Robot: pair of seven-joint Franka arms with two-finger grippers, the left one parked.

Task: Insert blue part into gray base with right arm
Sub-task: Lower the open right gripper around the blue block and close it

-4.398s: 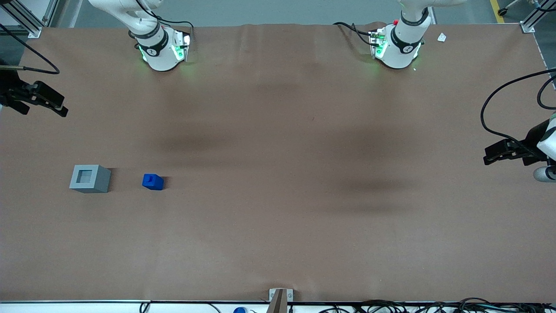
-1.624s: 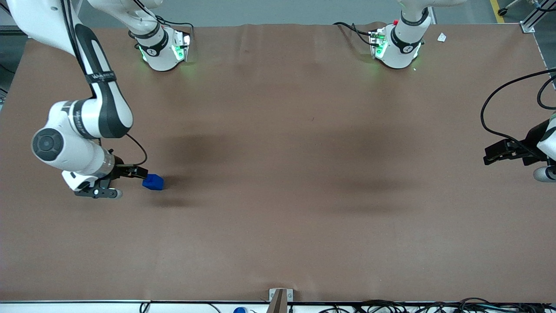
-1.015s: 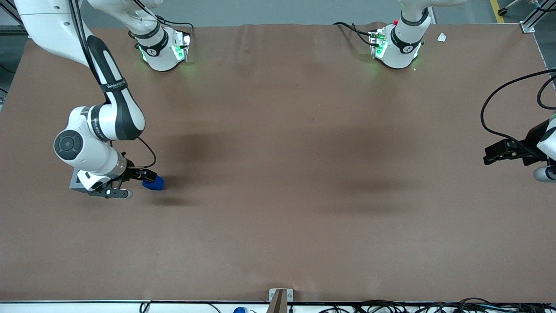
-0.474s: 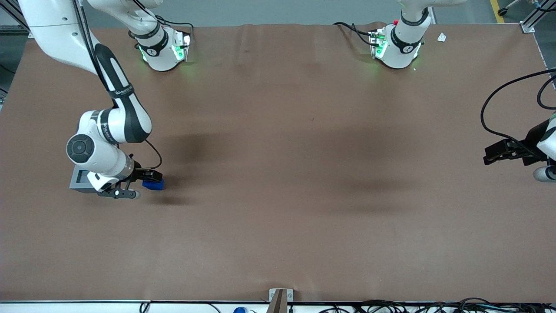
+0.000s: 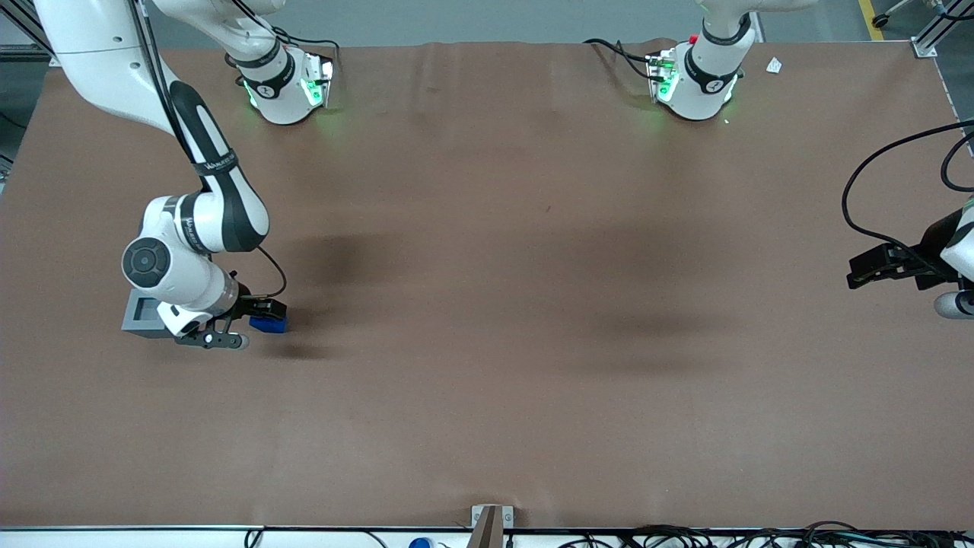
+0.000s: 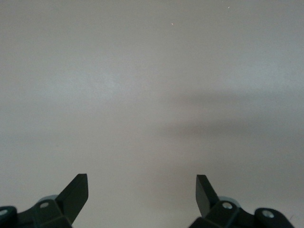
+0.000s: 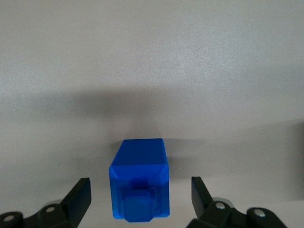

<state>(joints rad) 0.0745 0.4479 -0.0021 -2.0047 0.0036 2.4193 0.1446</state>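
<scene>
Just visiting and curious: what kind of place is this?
Probably a robotics lab: a brown-covered table, a white right arm whose gripper hangs open over a blue part beside a gray base.

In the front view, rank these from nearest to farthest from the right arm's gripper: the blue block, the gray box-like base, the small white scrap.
Ranked from the right arm's gripper, open over the first item:
1. Bright-blue plastic block: between the fingers, on the brown table.
2. Light-gray square base: beside the block, partly under the wrist.
3. Small white scrap: toward the parked arm's end, much farther from the front camera.
</scene>
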